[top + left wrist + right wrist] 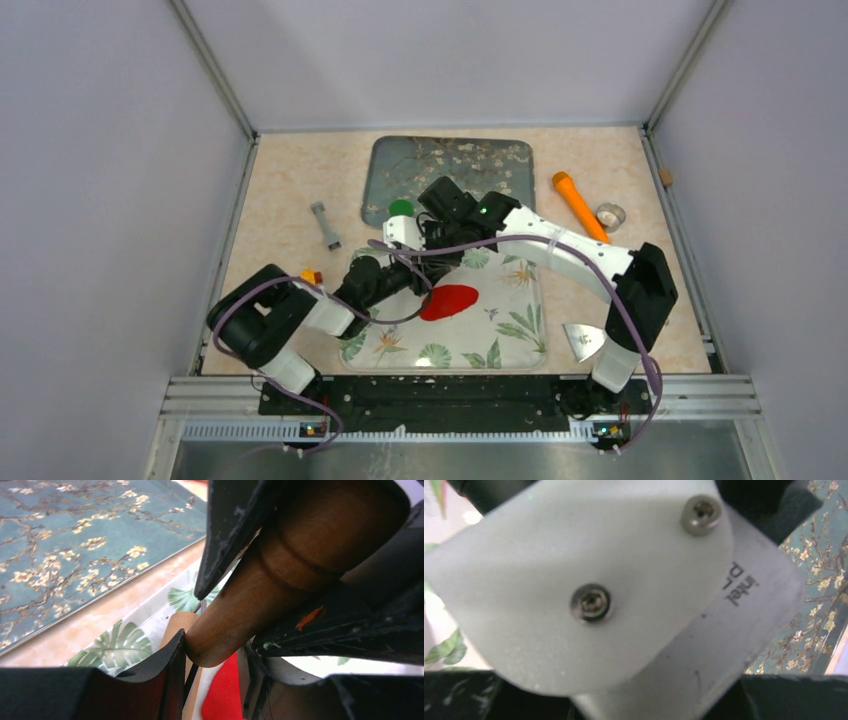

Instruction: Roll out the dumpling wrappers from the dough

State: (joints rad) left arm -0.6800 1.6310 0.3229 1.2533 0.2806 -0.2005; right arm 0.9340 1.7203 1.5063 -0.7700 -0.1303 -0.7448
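Both arms meet over the middle of the far edge of the leaf mat.

Left gripper: the fingers are closed in on the tapered end of a wooden pin. The pin end touches the left finger and sits tight against the right one. The pin is tilted, with its thick body rising up and right out of the wrist view. Another black part lies along the pin's upper left side; it belongs to the right gripper.

Right gripper: it is moving, with its fingers around the wooden pin just above the left fingers. Its own camera is filled by the white camera housing with two screws. Only dark finger bits show in the bottom corners.

Red dough: a flat, smooth oval on the leaf mat, about mid-mat and just near-right of the left gripper. The left wrist view shows it directly under the pin end. I can't confirm contact.

Green disc: it is at the near-left corner of the blue blossom mat, partly hidden by the right wrist. It is apart from the red dough.

The blue mat lies just beyond the leaf mat, with a strip of table between them.

Other items on the table:
- A grey tool is left of the mats.
- An orange tool and a small round cup are right of the blue mat.
- A metal scraper is at the leaf mat's near-right corner.
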